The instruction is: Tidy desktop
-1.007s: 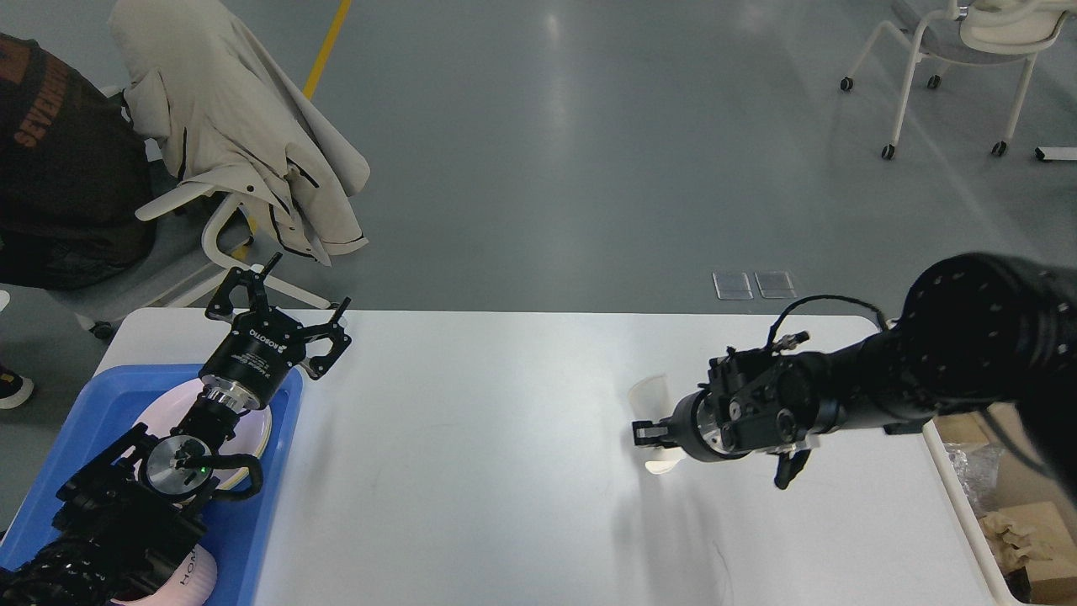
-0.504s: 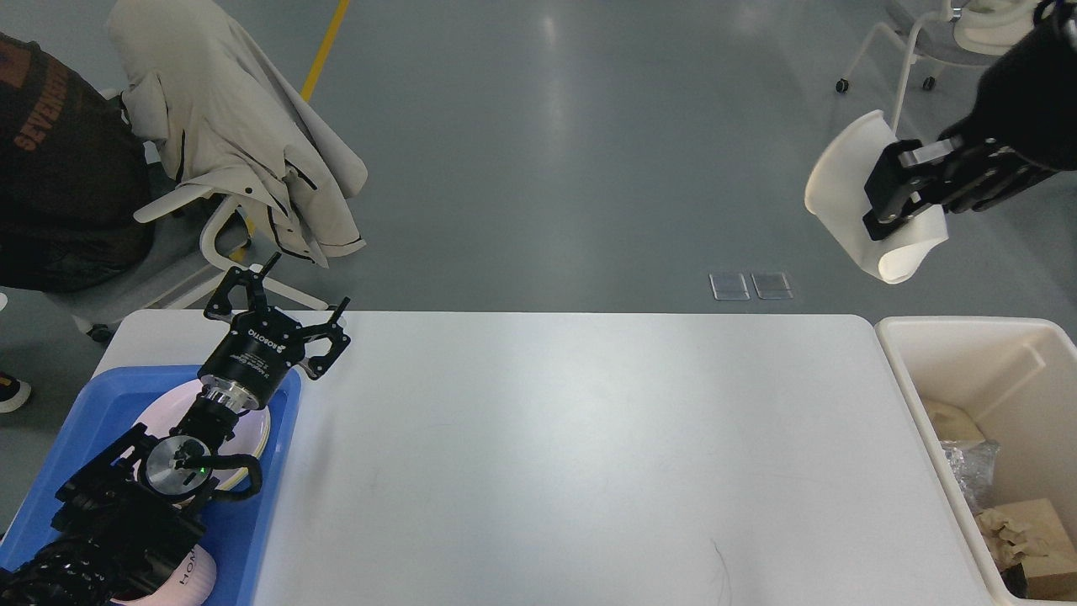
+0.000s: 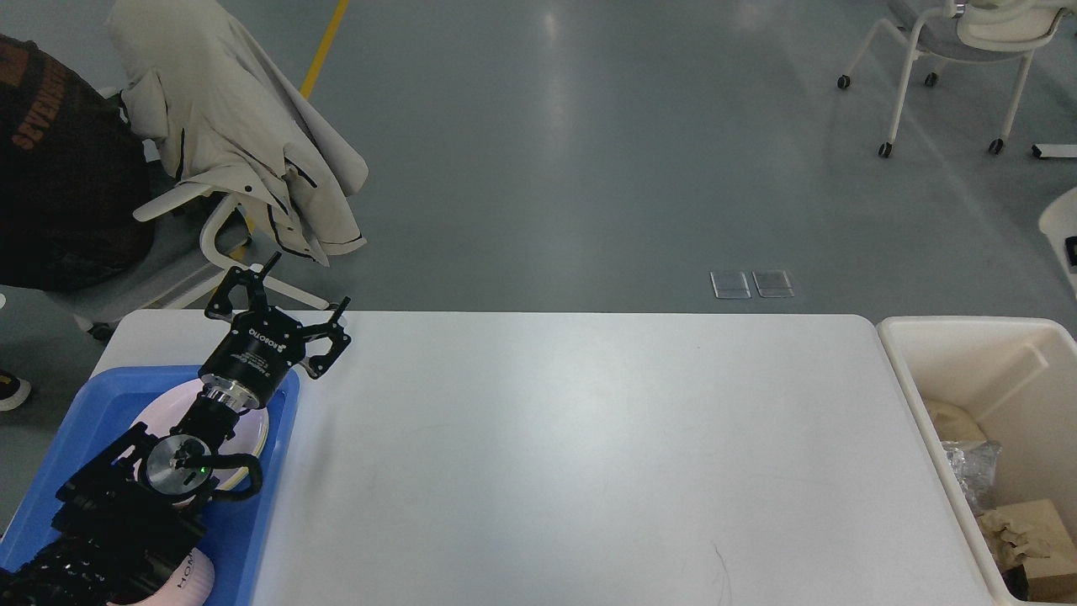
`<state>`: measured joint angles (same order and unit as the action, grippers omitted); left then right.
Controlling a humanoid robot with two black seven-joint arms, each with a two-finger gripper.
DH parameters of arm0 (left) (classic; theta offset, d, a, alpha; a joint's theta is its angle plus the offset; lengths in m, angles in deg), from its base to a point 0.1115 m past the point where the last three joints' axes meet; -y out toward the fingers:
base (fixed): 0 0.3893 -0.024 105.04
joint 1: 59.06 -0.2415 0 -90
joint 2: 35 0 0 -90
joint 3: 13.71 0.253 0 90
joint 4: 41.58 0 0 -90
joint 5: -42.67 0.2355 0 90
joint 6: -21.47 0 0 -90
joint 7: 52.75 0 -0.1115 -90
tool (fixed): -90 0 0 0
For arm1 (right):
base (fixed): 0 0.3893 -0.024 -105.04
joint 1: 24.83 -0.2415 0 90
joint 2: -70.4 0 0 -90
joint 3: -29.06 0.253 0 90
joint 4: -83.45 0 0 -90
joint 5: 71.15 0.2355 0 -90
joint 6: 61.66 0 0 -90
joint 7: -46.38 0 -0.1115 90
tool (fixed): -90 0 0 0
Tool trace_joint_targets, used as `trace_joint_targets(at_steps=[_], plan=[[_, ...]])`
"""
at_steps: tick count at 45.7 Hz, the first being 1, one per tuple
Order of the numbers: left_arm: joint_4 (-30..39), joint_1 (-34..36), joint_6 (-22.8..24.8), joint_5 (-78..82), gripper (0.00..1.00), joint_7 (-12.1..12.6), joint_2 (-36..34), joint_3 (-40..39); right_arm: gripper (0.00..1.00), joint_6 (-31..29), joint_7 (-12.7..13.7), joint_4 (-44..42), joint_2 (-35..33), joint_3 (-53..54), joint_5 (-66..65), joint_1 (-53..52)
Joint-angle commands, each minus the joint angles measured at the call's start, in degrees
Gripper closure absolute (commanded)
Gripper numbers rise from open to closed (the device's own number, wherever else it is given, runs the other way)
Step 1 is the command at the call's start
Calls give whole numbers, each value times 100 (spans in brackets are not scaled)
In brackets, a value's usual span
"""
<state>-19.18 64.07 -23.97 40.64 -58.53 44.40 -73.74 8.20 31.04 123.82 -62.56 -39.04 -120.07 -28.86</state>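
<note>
Head view: left pincer (image 3: 278, 307) marked ROBOTIQ, spread wide, empty, over desktop (image 3: 572, 454); right pincer unseen.

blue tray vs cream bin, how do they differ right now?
The blue tray is shallow and lies on the desktop at its left end; the cream bin is deep and stands off the right end. The tray holds a white plate, with the left gripper above its far edge; the bin holds crumpled paper and cardboard. Both are open-topped plastic containers.

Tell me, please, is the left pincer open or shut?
Open: the left pincer has its fingers spread apart, holding nothing.
</note>
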Motion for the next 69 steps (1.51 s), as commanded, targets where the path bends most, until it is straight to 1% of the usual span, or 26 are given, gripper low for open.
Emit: trace_joint_targets(at_steps=[1,5,7,9,10,13,14,15,16,32,36,39,41,43,45,47,49,51,54,56,58,59,62,64,67,69], plan=[[1,0,0,1,0,-2,5,0,100,1390,-4,-1530,225,279,873,2859],[1,0,0,1,0,7,5,0,100,1557,5,-2575,910,368,1901,4452],[1,0,9,1,0,7,5,0,100,1584,14,-2981,1166,394,2350,4962],[1,0,9,1,0,-1,5,0,100,1593,40,-3184,1307,394,2614,5288],[1,0,9,1,0,7,5,0,95,1628,66,-3237,1351,403,2694,5403],[1,0,9,1,0,7,5,0,50,1759,93,-3263,1430,420,2827,5606],[1,0,9,1,0,7,5,0,31,1812,93,-3272,1448,455,2835,5641],[1,0,0,1,0,-1,5,0,14,1848,93,-3272,1457,499,2835,5668],[1,0,0,1,0,7,5,0,0,1865,93,-3272,1457,543,2844,5685],[1,0,0,1,0,-2,5,0,0,1944,93,-3281,1413,833,2923,5694],[1,0,0,1,0,-2,5,0,0,2198,49,-3246,1422,1158,3011,5519],[1,0,0,1,0,-2,5,0,0,2471,40,-3229,1395,1728,3326,5037],[-8,0,0,-8,0,-2,5,0,0,2516,32,-3123,1343,2351,3668,4432],[1,0,0,1,0,-2,5,0,0,2498,40,-2939,1159,3246,4125,3825],[-8,0,0,1,0,-2,5,0,0,2516,40,-2597,904,4544,4722,3359],[-8,0,0,1,0,-2,5,0,0,2507,101,-2150,798,6151,5372,2989],[1,0,0,1,0,-2,5,0,0,2489,111,-1640,832,7751,6023,2838],[1,0,0,1,0,-2,5,-9,0,2472,111,-1078,938,9141,6594,2925],[-8,0,0,1,0,-2,5,0,0,2367,93,-418,1332,10507,7114,3433],[1,0,0,1,0,-2,5,0,0,2087,23,-153,1780,11096,7265,3855],[1,0,0,1,0,-2,5,0,0,1596,-47,-73,2324,11572,7248,4181],[1,0,0,1,0,-2,5,0,0,1236,-126,-108,2614,11739,7221,4313],[1,0,0,1,0,-2,5,0,0,164,-530,-406,3265,12004,7169,4743],[1,0,0,1,0,-2,5,0,0,-504,-688,-809,3486,12013,7081,4990],[-8,0,0,1,0,-2,5,0,0,-1427,-742,-1267,3662,11943,6967,5245],[1,0,0,1,0,-2,5,0,0,-1754,-786,-1504,3811,11882,6844,5316]])
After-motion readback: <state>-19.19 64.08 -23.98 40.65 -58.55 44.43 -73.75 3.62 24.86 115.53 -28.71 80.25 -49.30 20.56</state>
